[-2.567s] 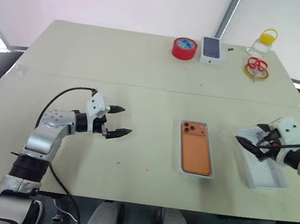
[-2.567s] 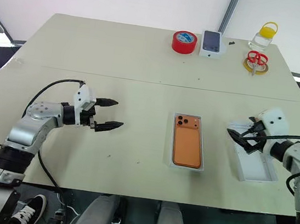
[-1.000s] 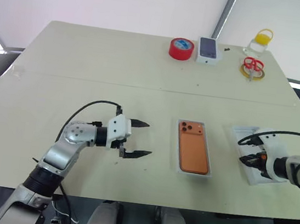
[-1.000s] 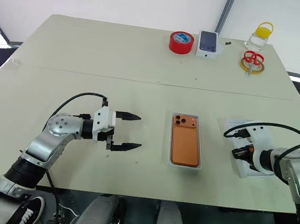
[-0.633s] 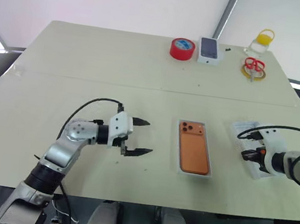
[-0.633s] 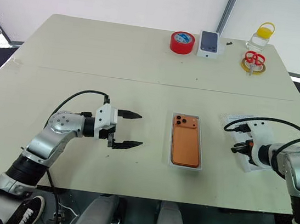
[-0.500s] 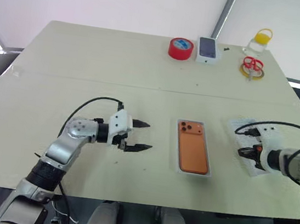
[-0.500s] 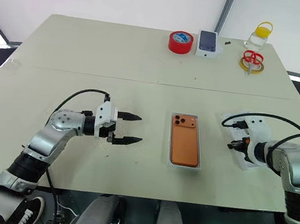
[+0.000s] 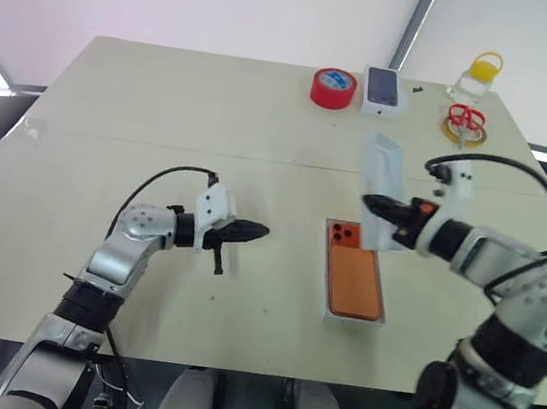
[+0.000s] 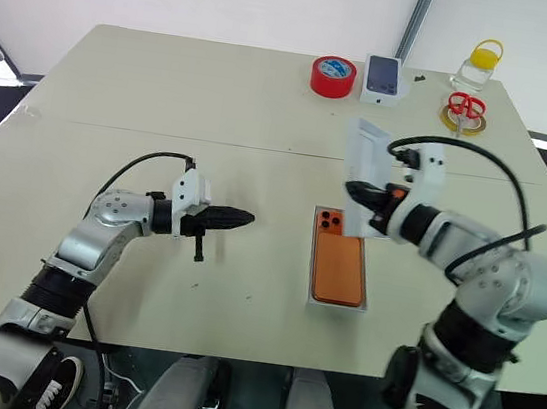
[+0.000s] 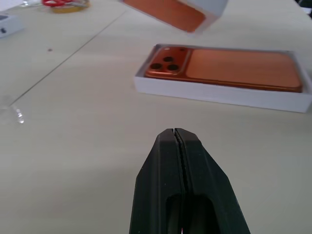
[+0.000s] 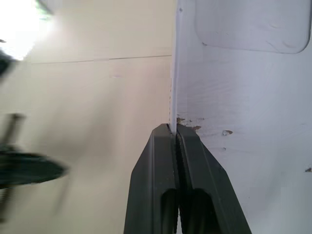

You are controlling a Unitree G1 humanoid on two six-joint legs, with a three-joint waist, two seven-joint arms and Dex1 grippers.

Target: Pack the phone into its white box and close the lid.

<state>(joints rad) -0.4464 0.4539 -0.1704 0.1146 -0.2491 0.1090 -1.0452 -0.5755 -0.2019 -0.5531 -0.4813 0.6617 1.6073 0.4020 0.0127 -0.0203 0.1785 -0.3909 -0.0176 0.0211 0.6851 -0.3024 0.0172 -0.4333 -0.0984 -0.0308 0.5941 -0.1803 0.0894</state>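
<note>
R gripper (image 9: 386,208) is pinching the lid (image 9: 381,170) by its edge, holding it tilted in the air just above the phone's (image 9: 356,281) camera end. Phone is lying in the white box (image 9: 377,321) on the desk (image 9: 166,100). L gripper (image 9: 255,229) is hovering w/ fingers closed, empty, well left of the box.

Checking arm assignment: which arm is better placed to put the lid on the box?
Right. The right gripper is shut on the lid's wall, holding it tilted in the air above the phone in the white box. The left gripper is shut, empty, off to the side.
</note>
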